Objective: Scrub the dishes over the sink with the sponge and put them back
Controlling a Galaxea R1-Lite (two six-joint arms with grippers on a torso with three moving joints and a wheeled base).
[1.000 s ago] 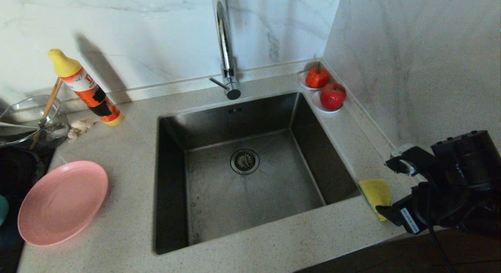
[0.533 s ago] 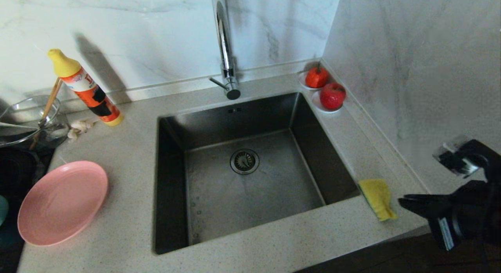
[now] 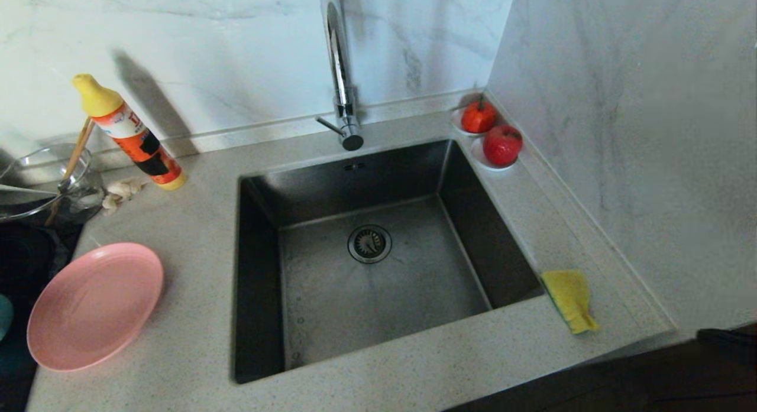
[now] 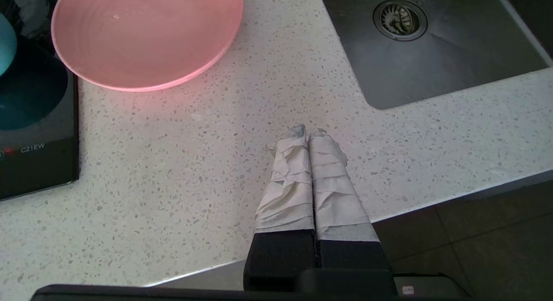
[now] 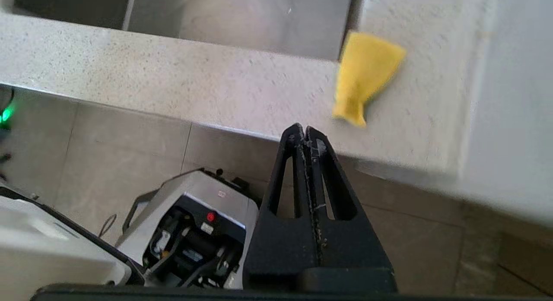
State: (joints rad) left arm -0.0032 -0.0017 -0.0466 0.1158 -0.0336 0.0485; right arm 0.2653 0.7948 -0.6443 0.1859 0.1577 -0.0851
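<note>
At the far left, a small teal-blue bowl (image 4: 5, 46) is seen only as a sliver on the black cooktop (image 4: 36, 163), and a pair of brown wooden chopsticks (image 3: 74, 158) stands in a clear glass bowl (image 3: 35, 178) beside a yellow-capped orange bottle (image 3: 127, 131). A wide round pink plate with concentric rings (image 3: 94, 305) lies on the speckled stone counter (image 3: 195, 223), left of the basin.

The left gripper (image 4: 307, 134) is held just above the counter's front edge, near the plate but apart from it, its wrapped jaws pressed together on nothing.

In the middle, the square dark stainless steel sink (image 3: 378, 294) is seen with its round drain strainer (image 3: 369, 243) and tall chrome tap (image 3: 340, 75). Two red fruits on small white saucers (image 3: 494, 143) sit at its far right corner.

To the right, the rectangular yellow sponge with a thin green scouring edge (image 3: 571, 299) lies on the counter at the sink's near right corner, one end looking pinched. The right gripper (image 5: 305, 130) is raised above counter height, in front of the counter's front edge, off the sponge, jaws closed and empty.

Judged from this, the sponge is no longer in hand. For a good pick, the jaws should be opened wide before the approach, brought down over the sponge's middle across its short width, and closed only once both fingers straddle it. The sink edge should be avoided, lest the sponge be nudged in.
</note>
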